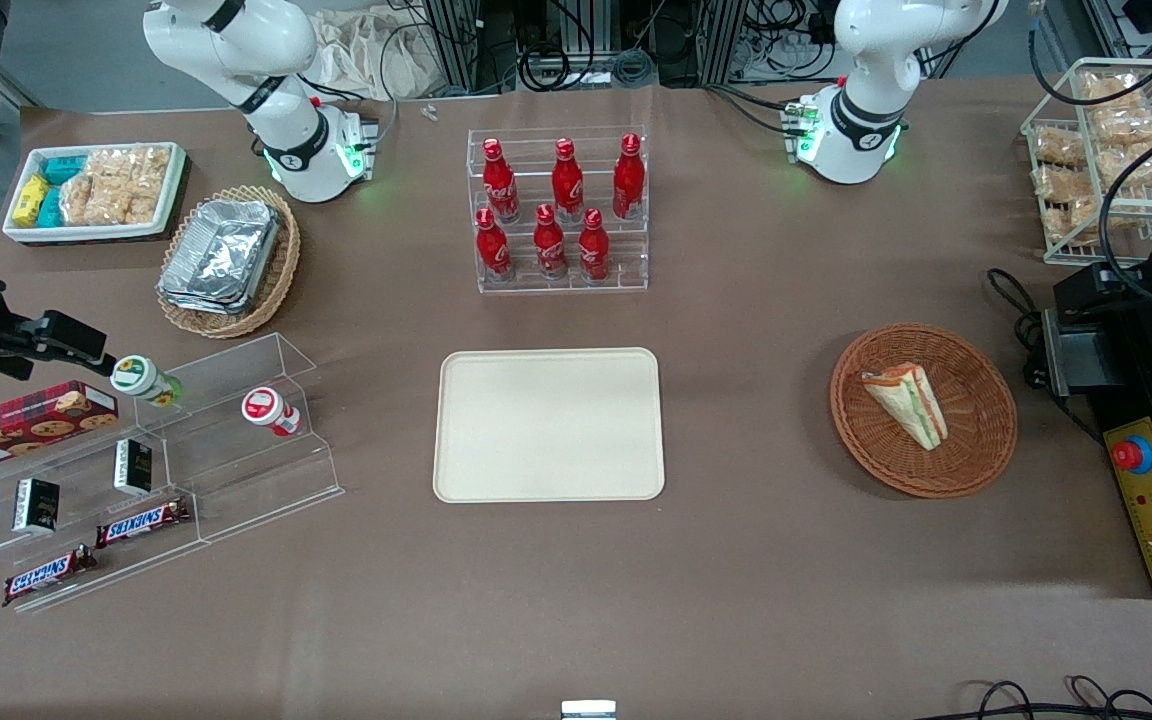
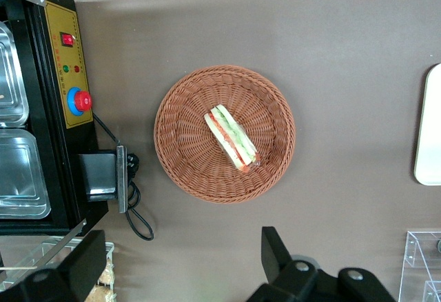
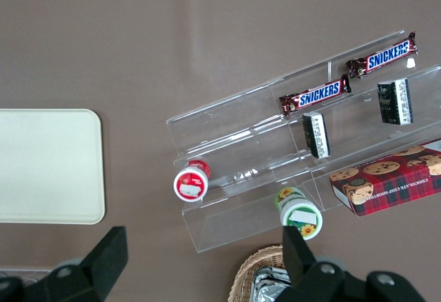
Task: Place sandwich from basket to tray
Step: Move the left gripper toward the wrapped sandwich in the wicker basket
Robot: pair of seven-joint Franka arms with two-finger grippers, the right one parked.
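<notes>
The sandwich (image 1: 906, 403) (image 2: 231, 138), a wrapped white-bread wedge with green and orange-red filling, lies in the round reddish-brown basket (image 1: 976, 400) (image 2: 186, 129). The cream tray (image 1: 548, 424) (image 2: 431, 129) (image 3: 48, 164) lies flat and bare at mid-table, beside the basket toward the parked arm's end. My left gripper (image 2: 176, 264) hangs high above the table near the basket, well clear of its rim. It is open, its black fingers (image 2: 275, 254) spread wide over bare cloth with nothing between them.
A black control box with a red stop button (image 1: 1146, 480) (image 2: 72, 74) and a looped cable (image 2: 134, 205) sit beside the basket. A wire rack of snack packets (image 1: 1106, 150), a bottle rack (image 1: 558, 210), an acrylic snack shelf (image 1: 136, 470) and a tan foil basket (image 1: 226, 260) stand farther off.
</notes>
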